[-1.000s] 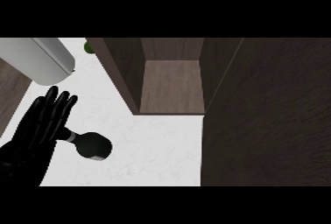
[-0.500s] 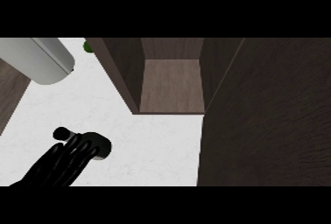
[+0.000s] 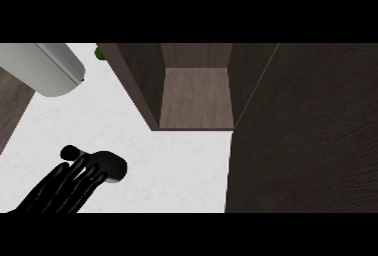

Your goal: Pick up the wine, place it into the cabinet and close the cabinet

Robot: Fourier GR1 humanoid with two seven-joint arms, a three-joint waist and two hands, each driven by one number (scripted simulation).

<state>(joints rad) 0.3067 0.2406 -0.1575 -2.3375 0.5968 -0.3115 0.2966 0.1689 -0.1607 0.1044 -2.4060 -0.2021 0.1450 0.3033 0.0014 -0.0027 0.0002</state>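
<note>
**A:** Wine (image 3: 111, 167): one item, dark and rounded with a glossy highlight, standing on the counter (image 3: 170, 160) down and to the left of the cabinet's open front. Its top end and part of its body show; the remainder is hidden beneath the hand.

**B:** Which hand, and how is it set?

**A:** Black hand (image 3: 70, 185), entering at the lower left of the view, well left of the cabinet. Fingers lie long and close together over the wine, tips reaching its body, the wine's neck projecting on the side away from the cabinet. Whether the fingers wrap the wine cannot be told from this angle. No second hand is listed.

**B:** Cabinet entry?

**A:** Cabinet (image 3: 196, 97): brown wood-grain box, rectangular, door (image 3: 310, 135) swung open. Interior holds a bare shelf of lighter grain, darker side walls and back. The door is a broad, dark, finely streaked panel immediately right of the opening.

**B:** Surface material?

**A:** Counter: white, faintly mottled like stone, flat, extending from the cabinet's base leftward to a strip of dark wood (image 3: 11, 105).

**B:** Other holdings?

**A:** Grey cylinder (image 3: 52, 67), smooth and matt, with a rounded end, lying upper left of the cabinet. Small green object (image 3: 100, 51), mostly hidden, touching the cabinet's upper left corner.
</note>
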